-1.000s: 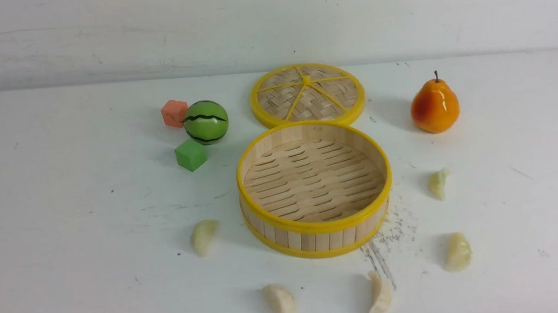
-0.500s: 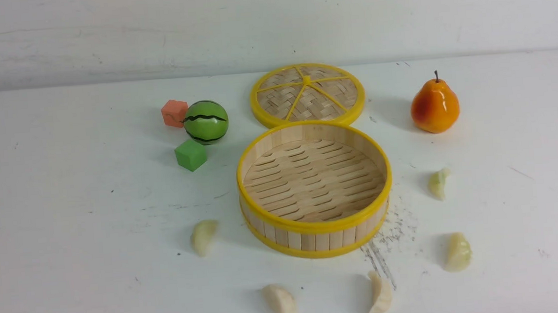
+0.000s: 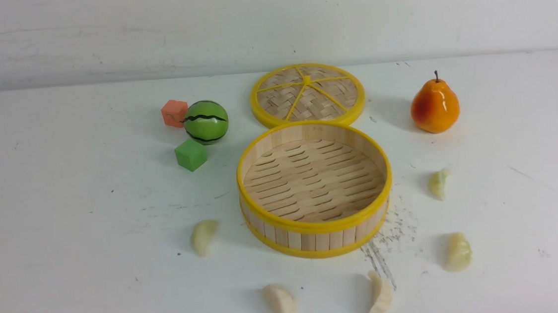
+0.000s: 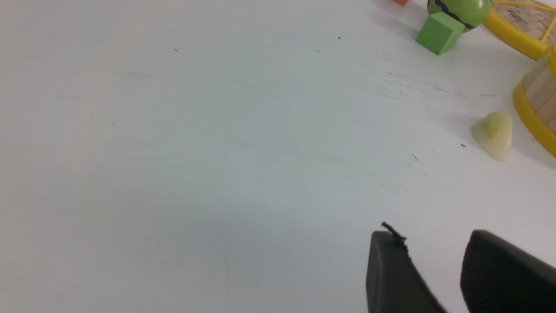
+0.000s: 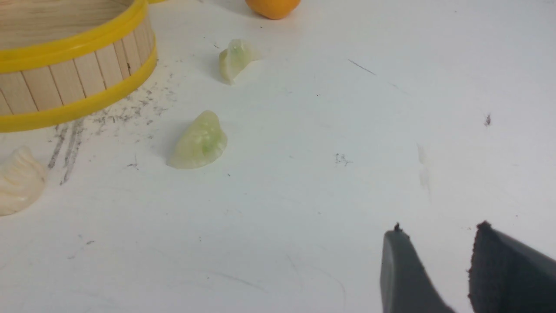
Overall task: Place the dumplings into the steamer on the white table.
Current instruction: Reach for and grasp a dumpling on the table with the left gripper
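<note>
The steamer [image 3: 317, 225] stands empty in the middle of the white table [image 3: 65, 218]. Five dumplings lie around it: one on its left [image 3: 203, 236], two in front [image 3: 280, 304] [image 3: 380, 294], two on its right [image 3: 457, 252] [image 3: 438, 183]. Neither gripper shows in the front view. My left gripper [image 4: 434, 237] is open and empty over bare table, apart from the left dumpling [image 4: 493, 134]. My right gripper [image 5: 438, 230] is open and empty, apart from the two right dumplings [image 5: 197, 142] [image 5: 234, 58]; the steamer's wall [image 5: 78, 82] shows there too.
The flat woven lid [image 3: 307, 94] lies behind the steamer. An orange-yellow pear [image 3: 434, 104] stands at the back right. A watermelon ball [image 3: 205, 122], an orange cube [image 3: 174, 113] and a green cube [image 3: 191, 155] sit at the back left. Dark scuffs [image 3: 386, 247] mark the table.
</note>
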Robot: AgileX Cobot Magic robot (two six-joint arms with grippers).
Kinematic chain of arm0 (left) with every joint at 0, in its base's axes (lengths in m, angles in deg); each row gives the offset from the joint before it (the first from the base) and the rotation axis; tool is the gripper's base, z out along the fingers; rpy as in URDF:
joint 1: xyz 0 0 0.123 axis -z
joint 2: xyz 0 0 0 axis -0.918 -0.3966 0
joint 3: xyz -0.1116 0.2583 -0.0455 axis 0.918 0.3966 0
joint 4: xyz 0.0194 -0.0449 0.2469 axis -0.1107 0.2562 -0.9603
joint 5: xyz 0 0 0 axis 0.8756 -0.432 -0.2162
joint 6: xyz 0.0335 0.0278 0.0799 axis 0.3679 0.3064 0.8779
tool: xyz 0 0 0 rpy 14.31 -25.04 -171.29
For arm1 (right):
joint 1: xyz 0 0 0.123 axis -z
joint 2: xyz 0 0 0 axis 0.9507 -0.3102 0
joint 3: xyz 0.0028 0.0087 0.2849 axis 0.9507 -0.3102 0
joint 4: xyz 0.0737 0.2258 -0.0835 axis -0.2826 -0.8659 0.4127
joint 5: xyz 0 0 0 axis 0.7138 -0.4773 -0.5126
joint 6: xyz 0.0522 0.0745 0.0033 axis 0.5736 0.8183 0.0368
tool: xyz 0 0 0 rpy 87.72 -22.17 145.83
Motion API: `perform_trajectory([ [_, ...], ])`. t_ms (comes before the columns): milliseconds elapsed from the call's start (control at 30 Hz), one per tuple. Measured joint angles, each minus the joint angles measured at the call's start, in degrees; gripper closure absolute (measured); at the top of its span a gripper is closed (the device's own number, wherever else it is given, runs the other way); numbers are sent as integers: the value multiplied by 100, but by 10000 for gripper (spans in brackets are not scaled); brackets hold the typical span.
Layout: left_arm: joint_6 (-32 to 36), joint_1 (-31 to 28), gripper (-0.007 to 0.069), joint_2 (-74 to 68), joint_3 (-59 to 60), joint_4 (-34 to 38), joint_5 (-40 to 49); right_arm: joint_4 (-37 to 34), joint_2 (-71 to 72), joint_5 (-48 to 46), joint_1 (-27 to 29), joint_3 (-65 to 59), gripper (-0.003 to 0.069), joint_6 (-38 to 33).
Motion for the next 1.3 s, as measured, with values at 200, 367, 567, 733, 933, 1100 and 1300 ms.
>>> perform_trajectory([
  [200, 0, 0, 387, 0, 0, 0, 0, 0, 0, 0, 0, 0, 419, 0],
  [367, 0, 0, 387, 0, 0, 0, 0, 0, 0, 0, 0, 0, 419, 0],
  [567, 0, 0, 387, 0, 0, 0, 0, 125, 0, 0, 0, 0, 419, 0],
  [733, 0, 0, 387, 0, 0, 0, 0, 221, 0, 0, 0, 0, 419, 0],
  [933, 0, 0, 387, 0, 0, 0, 0, 125, 0, 0, 0, 0, 419, 0],
  [1100, 0, 0, 387, 0, 0, 0, 0, 125, 0, 0, 0, 0, 419, 0],
  [1300, 0, 0, 387, 0, 0, 0, 0, 33, 0, 0, 0, 0, 419, 0],
])
